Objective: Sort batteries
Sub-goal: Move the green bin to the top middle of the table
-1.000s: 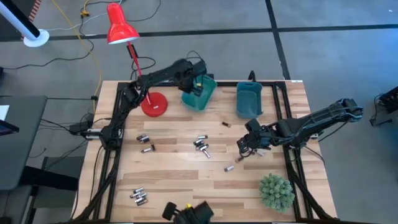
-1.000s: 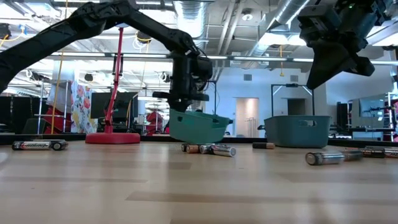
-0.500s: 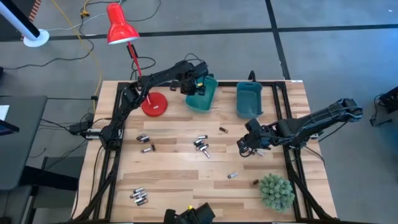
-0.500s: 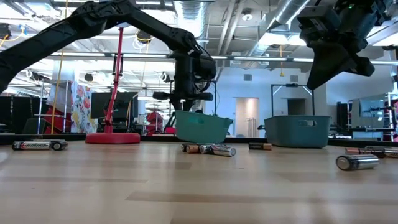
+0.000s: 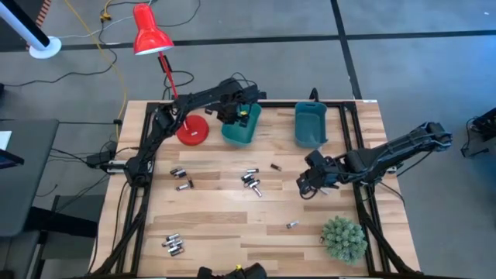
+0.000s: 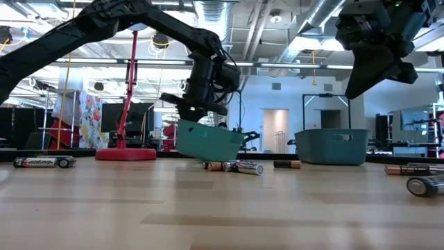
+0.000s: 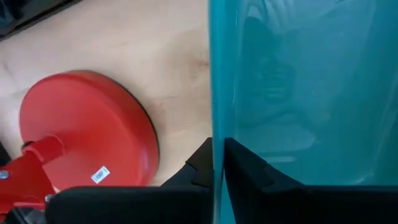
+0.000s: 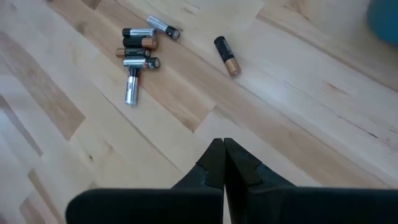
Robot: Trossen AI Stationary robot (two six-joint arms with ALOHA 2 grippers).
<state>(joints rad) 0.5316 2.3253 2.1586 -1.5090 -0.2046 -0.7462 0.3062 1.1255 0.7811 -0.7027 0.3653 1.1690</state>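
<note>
My left gripper (image 5: 235, 113) is shut on the wall of a teal bin (image 5: 242, 125) at the table's far middle; in the low view the bin (image 6: 208, 142) sits tilted. My right gripper (image 5: 304, 184) is shut and empty above the wood at the right, and its shut fingertips also show in the right wrist view (image 8: 222, 155). Batteries lie on the table: a cluster (image 5: 249, 180) (image 8: 138, 46), a single cell (image 5: 275, 167) (image 8: 226, 56), a few at the left (image 5: 180, 179), a group near the front (image 5: 172, 245) and one cell (image 5: 292, 225) near the plant. My left gripper holds the bin's side wall near its rim (image 7: 217, 124), one finger inside the bin and one outside. The wall stands on edge between the fingers. The bin hangs tilted in the hold; whether its bottom touches the table I cannot tell.
A second teal bin (image 5: 310, 124) stands at the far right of the middle. A red desk lamp has its base (image 5: 192, 129) beside the held bin and its head (image 5: 151, 35) beyond the far edge. A small green plant (image 5: 345, 239) sits at the near right.
My left gripper has moved the teal bin a little toward the table's left and near side and turned it, so it now lies squarer to the table. A loose battery near the plant has rolled toward the near edge. My right gripper has kept nearly still.
</note>
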